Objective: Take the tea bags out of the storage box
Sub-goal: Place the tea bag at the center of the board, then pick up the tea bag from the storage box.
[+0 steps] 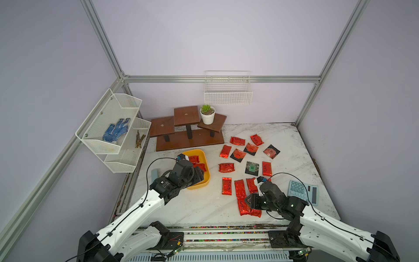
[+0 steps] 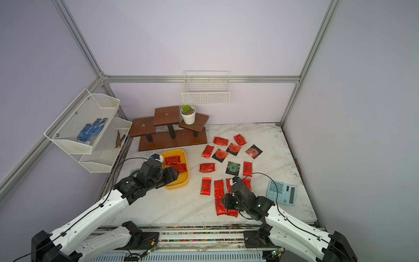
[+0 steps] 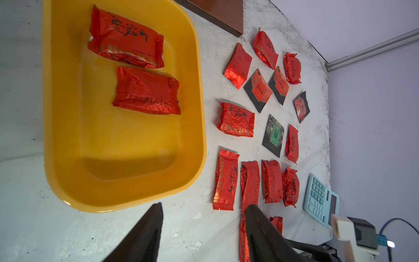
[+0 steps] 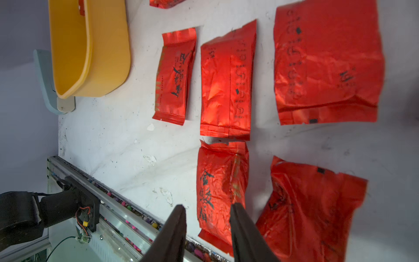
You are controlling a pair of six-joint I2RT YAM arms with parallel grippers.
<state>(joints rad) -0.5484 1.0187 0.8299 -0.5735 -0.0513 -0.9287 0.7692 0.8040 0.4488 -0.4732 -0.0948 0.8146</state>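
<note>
The yellow storage box [image 1: 199, 184] [image 2: 178, 183] [image 3: 200, 108] sits at the left of the table, with two red foil tea bags [image 3: 125, 39] [image 3: 146, 90] [image 2: 172, 160] lying in its far half. My left gripper [image 3: 204, 205] [image 1: 200, 173] hovers over the box's near end, open and empty. Several more tea bags [image 1: 226, 167] and black square packets [image 1: 252, 168] are spread on the table to the right. My right gripper [image 4: 208, 205] [image 1: 248, 202] stands open just above a red sachet [image 4: 221, 181] that lies flat near the front edge.
A pale blue calculator [image 1: 302, 191] lies beside the right arm. A wooden stepped stand [image 1: 188, 138] with a potted plant [image 1: 207, 114] stands behind the box. White wire baskets [image 1: 113, 127] [image 1: 227, 95] hang on the walls. A grey-blue object [image 1: 155, 174] lies left of the box.
</note>
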